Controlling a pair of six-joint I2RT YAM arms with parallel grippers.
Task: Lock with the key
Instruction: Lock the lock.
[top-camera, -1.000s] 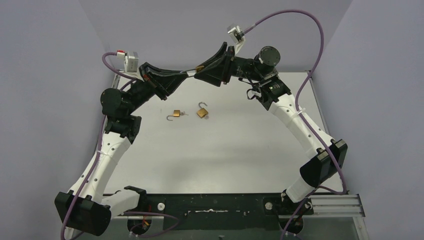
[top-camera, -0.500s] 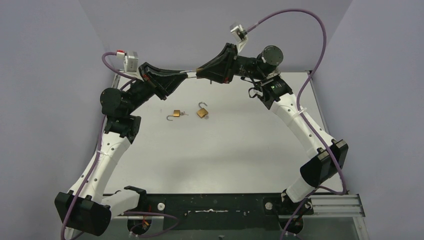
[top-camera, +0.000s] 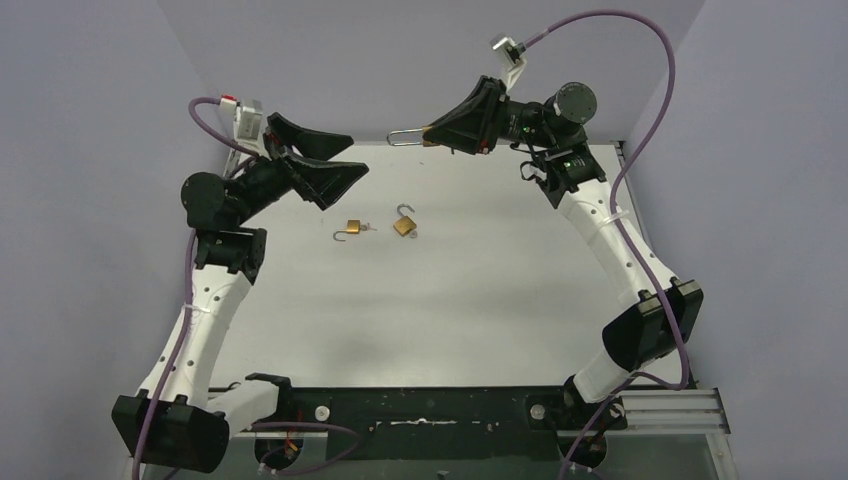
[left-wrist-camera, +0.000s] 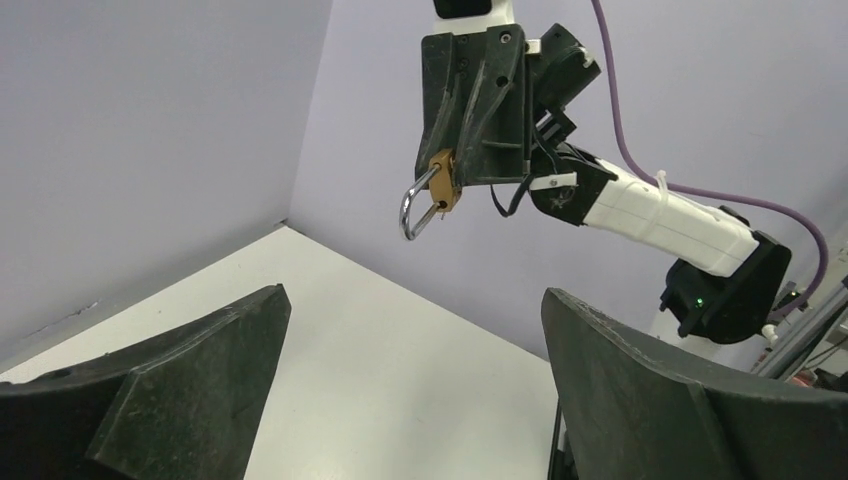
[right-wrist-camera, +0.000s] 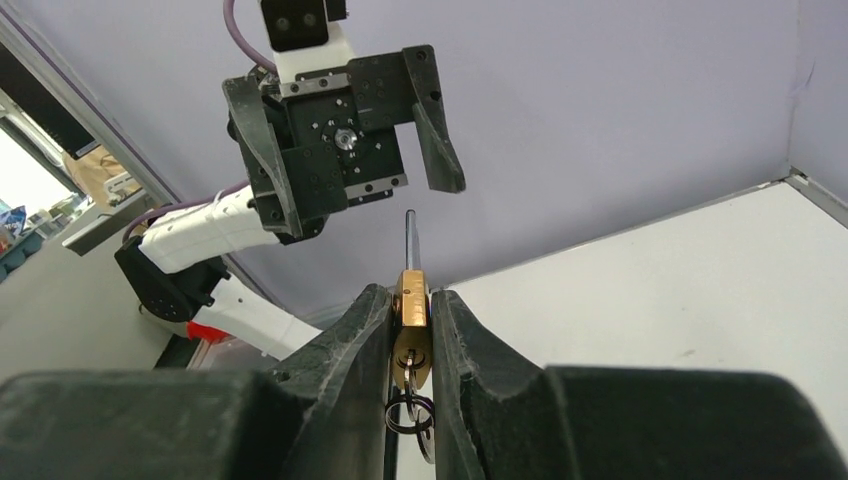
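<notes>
Top view, left gripper (top-camera: 322, 160): jaws wide apart, nothing between them, raised over the far left part of the surface (top-camera: 450, 300) and pointing right.
Top view, right gripper (top-camera: 440, 130): clamped on the held padlock (top-camera: 425, 131), high over the far edge, pointing left toward the left gripper with a clear gap between the two.
Top view, held padlock: brass body pinched at the fingertips, shackle sticking out to the left.
Top view, left padlock (top-camera: 351, 228): lies on the surface with its shackle swung open, below and between the two grippers.
Top view, right padlock (top-camera: 403, 225): just beside the left padlock, not touching it, shackle open and raised.
Left wrist view, left gripper: both black fingers (left-wrist-camera: 160, 385) frame the bottom of the view, far apart and empty.
Left wrist view, right gripper: hangs ahead and above, fingertips down, brass body at the tips, shackle curving down and left; whether the shackle is seated cannot be told.
Right wrist view, right gripper: both fingers pressed against the flat sides of the brass body, seen edge-on.
Right wrist view, held padlock: shackle points straight out toward the left gripper; a key ring (right-wrist-camera: 408, 413) dangles under the body.
Right wrist view, left gripper: faces this camera, jaws spread, well apart from the shackle.
</notes>
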